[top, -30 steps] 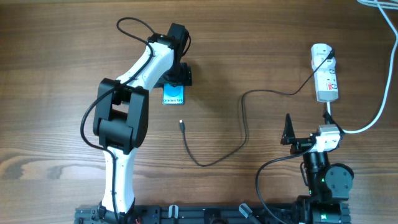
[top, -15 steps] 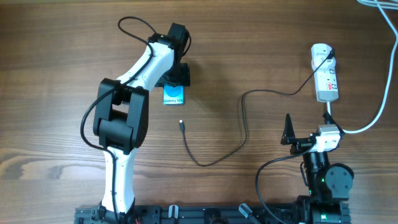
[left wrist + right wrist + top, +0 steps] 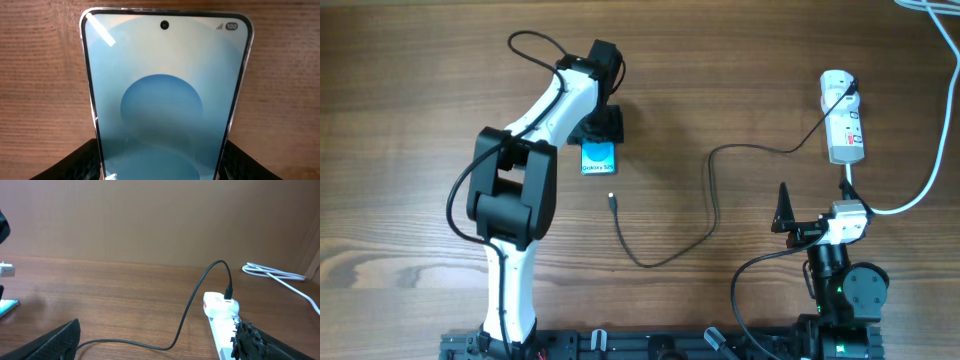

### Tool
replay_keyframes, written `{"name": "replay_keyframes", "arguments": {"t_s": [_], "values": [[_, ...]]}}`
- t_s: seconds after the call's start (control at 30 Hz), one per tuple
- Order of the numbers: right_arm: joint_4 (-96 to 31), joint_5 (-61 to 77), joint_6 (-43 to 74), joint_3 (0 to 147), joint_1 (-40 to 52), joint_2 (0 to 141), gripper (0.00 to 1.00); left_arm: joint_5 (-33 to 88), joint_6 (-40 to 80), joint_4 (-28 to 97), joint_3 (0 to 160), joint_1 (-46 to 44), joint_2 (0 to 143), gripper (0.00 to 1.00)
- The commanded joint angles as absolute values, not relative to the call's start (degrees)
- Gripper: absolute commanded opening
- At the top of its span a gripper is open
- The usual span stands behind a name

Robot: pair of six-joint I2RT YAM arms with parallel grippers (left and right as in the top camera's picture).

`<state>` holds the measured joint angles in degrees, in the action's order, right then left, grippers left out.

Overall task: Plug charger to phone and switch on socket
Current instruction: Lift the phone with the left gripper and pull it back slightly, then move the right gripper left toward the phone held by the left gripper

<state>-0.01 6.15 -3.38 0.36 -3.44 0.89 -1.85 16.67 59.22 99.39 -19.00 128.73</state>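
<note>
The phone point(image 3: 599, 158) lies face up on the wooden table at the left, and its light blue screen fills the left wrist view point(image 3: 165, 75). My left gripper point(image 3: 603, 127) point(image 3: 160, 162) is shut on the phone, a dark finger pressed against each long edge. The charger, a thin black cable point(image 3: 715, 190), runs from the white socket point(image 3: 843, 135) at the far right in a loop to its metal tip point(image 3: 611, 200), which lies just in front of the phone. My right gripper point(image 3: 155, 345) stands open beside the socket's point(image 3: 220, 332) near end, with nothing between its fingers.
A thick white cord point(image 3: 920, 190) point(image 3: 275, 272) curves from the socket's near end to the back right corner. A white adapter point(image 3: 218, 305) sits plugged into the socket with the black cable rising from it.
The left jaws have closed in on the phone's edges, and the phone has shifted slightly toward the table's front. The right arm has not moved.
</note>
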Motion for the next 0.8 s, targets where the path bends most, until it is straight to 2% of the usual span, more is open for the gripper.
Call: {"name": "replay_keyframes", "arguments": {"t_s": [0.0,0.2,0.47,0.57,0.67,0.77], "values": [[0.2,5.6,-4.5,0.3,-3.2,0.4,1.0,0.2,17.1,59.6,99.2,-17.8,122.9,0.65],[0.6,9.6,-3.3,0.3,-3.2,0.5,1.0,6.7,15.5,59.6,99.2,-15.6,122.2,0.66],[1.9,17.7,36.5,0.3,-3.2,1.3,1.0,24.2,5.5,60.2,99.2,-13.6,122.2,0.67],[1.8,29.7,30.6,0.4,-3.2,2.9,1.0,28.7,2.9,60.2,99.2,-13.5,122.2,0.67],[0.1,31.7,30.0,4.0,-3.2,7.5,0.99,29.1,3.0,60.2,99.2,-13.5,122.2,0.67],[-3.2,34.6,29.9,13.5,-3.2,15.6,1.0,29.1,3.0,60.0,99.2,-13.5,122.2,0.67]]}}
